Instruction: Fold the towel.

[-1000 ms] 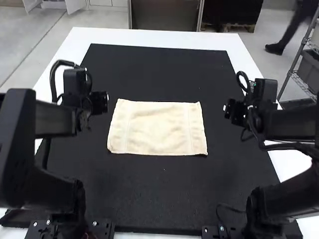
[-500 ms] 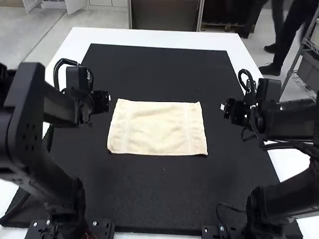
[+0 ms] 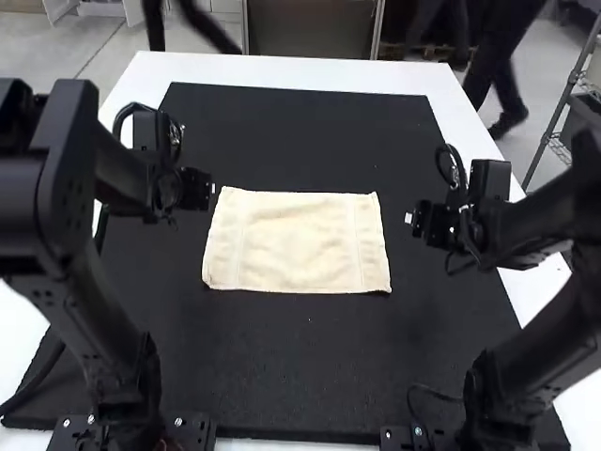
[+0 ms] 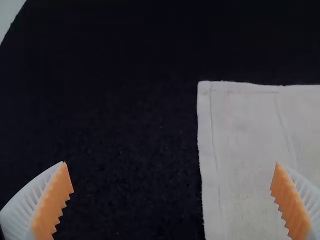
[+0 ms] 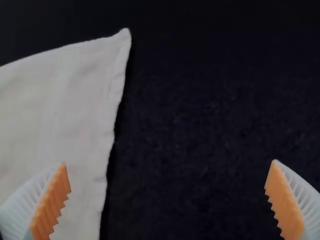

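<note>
On the white table (image 3: pixel 310 66) lies a black mat (image 3: pixel 310 366), and near the middle of this mat is the towel (image 3: pixel 296 242), spread flat. Its long axis goes from left to right, its short sides run forward. The high view gives its complete outline; the left wrist view gives the stitched line along one side, and the right wrist view a small pointed corner. The left gripper (image 3: pixel 209 189) and right gripper (image 3: pixel 411 218), near opposite short sides, are wide open, holding nothing between their orange pads (image 4: pixel 54 205).
</note>
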